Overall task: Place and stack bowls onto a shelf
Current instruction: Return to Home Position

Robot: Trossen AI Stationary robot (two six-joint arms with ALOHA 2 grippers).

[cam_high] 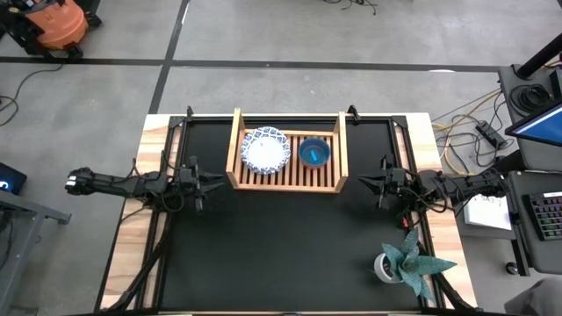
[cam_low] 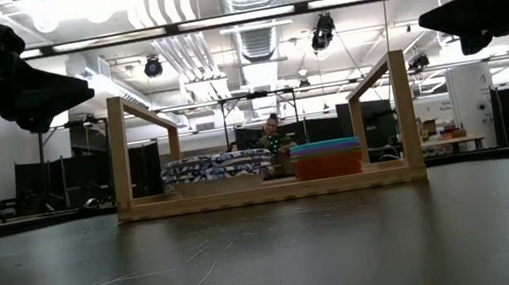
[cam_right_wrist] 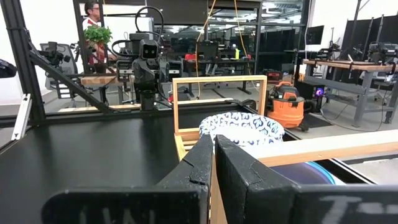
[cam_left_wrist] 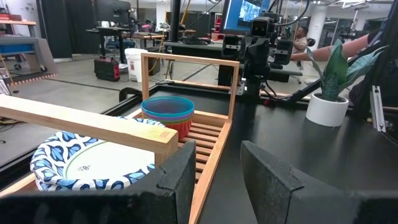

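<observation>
The wooden shelf (cam_high: 285,181) stands at the table's far middle. On its slats sit a stack of white bowls with blue-patterned rims (cam_high: 265,151) on the left and a stack of small plastic bowls (cam_high: 313,154), teal on top, on the right. The low view shows the white stack (cam_low: 216,168) and the coloured stack (cam_low: 327,159) side by side, red lowest. My left gripper (cam_high: 219,182) hovers open just left of the shelf's near left corner. My right gripper (cam_high: 358,182) hovers shut just right of its near right corner. Neither touches anything.
A small white pot with a spiky teal-green plant (cam_high: 406,263) stands near the table's near right corner. The black mat (cam_high: 281,254) in front of the shelf is bare. Both arms hang above table height in the low view. A person sits in the room beyond.
</observation>
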